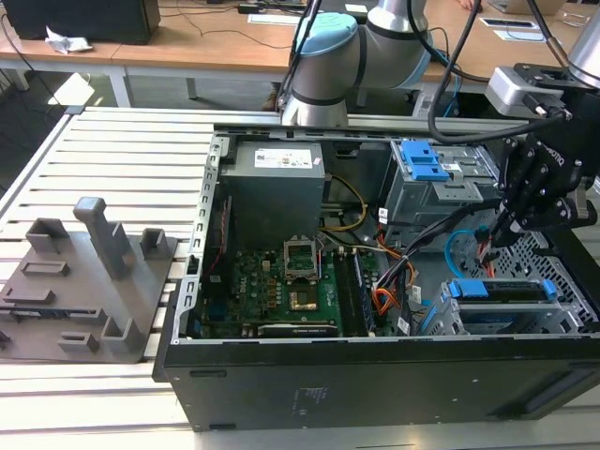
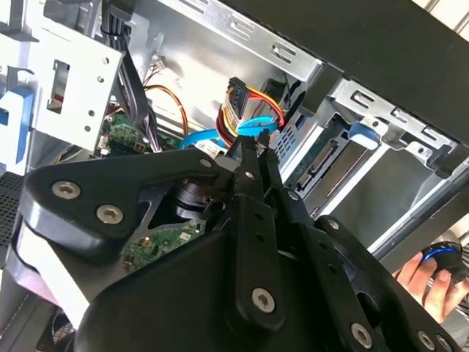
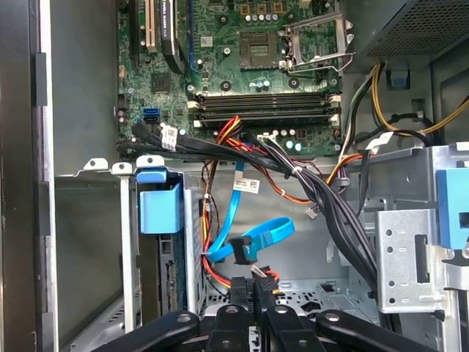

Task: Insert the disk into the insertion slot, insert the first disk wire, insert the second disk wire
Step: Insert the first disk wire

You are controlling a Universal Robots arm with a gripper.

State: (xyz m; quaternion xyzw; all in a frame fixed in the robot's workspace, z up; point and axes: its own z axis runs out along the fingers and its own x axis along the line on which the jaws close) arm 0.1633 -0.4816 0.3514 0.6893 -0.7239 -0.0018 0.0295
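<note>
So the hard drive (image 3: 158, 209) is seated in the drive bay (image 1: 487, 325), blue carrier and all. I'd call step one done, and the wiring is the step in hand. The gripper (image 3: 249, 284) hangs just beside the hard drive's connector edge. Its jaws are drawn together to a sliver, and they're pinching the dark power plug. Right off the tips, near that same edge, are the power wires (image 2: 256, 99) (orange/red/black) and the blue cable (image 3: 265, 230), which loops around with its own dark plug. As far as I can tell, neither is plugged into the hard drive. My guess is the power plug goes first. That needs a firm hold, the plug squared to the hard drive's edge, and the blue cable kept clear, because it's cramped in there.
</note>
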